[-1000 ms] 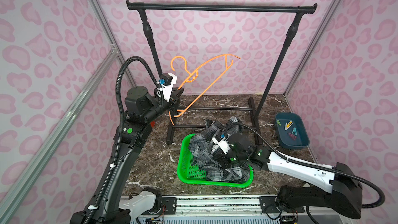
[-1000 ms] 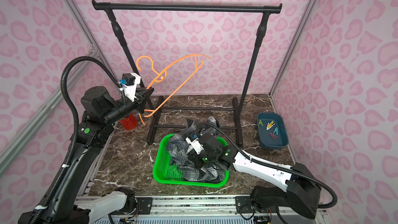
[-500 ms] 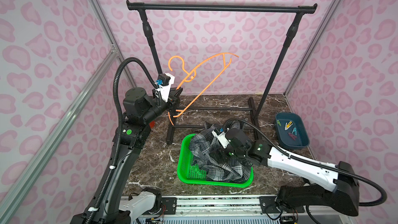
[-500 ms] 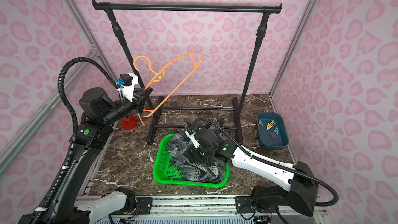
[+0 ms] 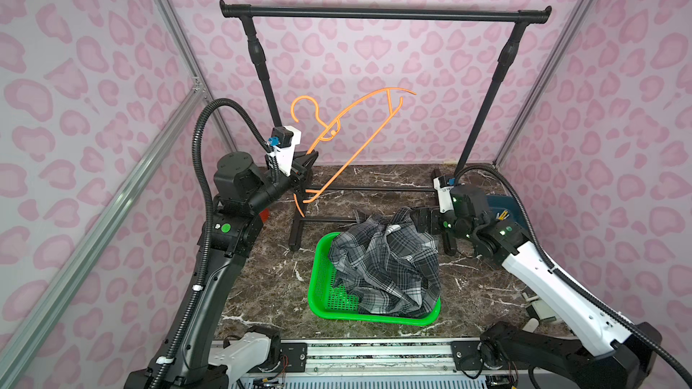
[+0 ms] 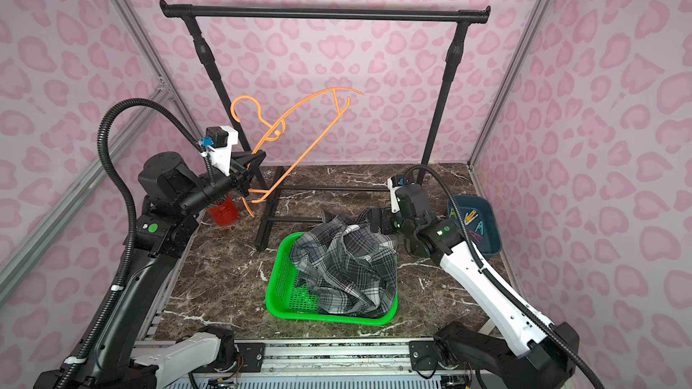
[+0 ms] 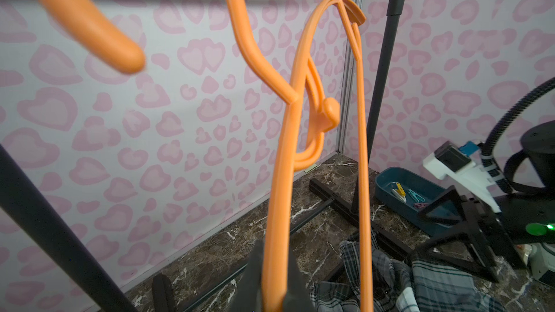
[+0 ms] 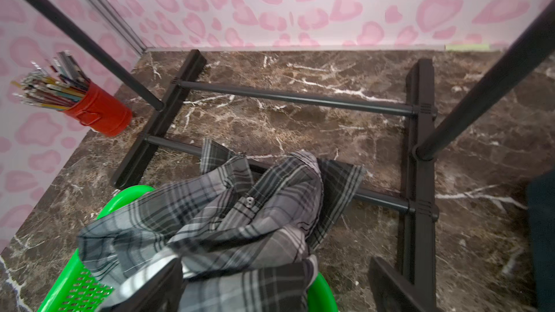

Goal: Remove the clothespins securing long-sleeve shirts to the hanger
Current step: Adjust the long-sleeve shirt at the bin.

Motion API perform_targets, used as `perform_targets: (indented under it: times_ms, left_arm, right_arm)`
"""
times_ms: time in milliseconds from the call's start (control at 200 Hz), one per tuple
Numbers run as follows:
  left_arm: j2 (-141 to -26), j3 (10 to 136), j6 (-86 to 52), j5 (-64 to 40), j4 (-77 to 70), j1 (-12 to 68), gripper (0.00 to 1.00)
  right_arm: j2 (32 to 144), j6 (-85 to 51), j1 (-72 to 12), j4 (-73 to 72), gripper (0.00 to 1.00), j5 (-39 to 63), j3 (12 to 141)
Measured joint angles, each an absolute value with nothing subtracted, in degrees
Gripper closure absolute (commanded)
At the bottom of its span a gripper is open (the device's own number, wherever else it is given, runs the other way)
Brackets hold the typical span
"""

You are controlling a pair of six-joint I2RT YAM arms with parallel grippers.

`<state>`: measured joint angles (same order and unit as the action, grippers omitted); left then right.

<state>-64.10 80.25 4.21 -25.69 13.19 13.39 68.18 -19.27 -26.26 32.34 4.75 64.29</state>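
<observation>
hanger [image 7: 279,175] hook blurred, blue tray [image 5: 505,203] half hidden

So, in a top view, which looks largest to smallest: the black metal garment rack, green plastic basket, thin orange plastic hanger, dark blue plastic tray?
1. black metal garment rack
2. green plastic basket and thin orange plastic hanger: similar span, hanger raised nearer the camera, so unranked
3. dark blue plastic tray

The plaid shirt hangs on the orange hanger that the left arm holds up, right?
No. The left gripper does hold the orange hanger up, but it is bare. The plaid shirt lies crumpled in the green basket, as both top views show.
</observation>
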Motion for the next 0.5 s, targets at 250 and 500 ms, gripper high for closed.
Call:
perform_targets:
  times_ms: [250, 500]
  left_arm:
    - [-64.1, 80.12, 4.16, -26.79, 13.19, 13.34, 0.97]
    - [-64.2, 79.83, 3.99, -27.05, 13.17, 13.34, 0.97]
  right_arm:
    - [75.66, -22.15, -19.22, 28.42, 0.01, 19.03, 62.7]
    - [85.62, -25.39, -19.79, 21.23, 0.08, 28.53, 60.23]
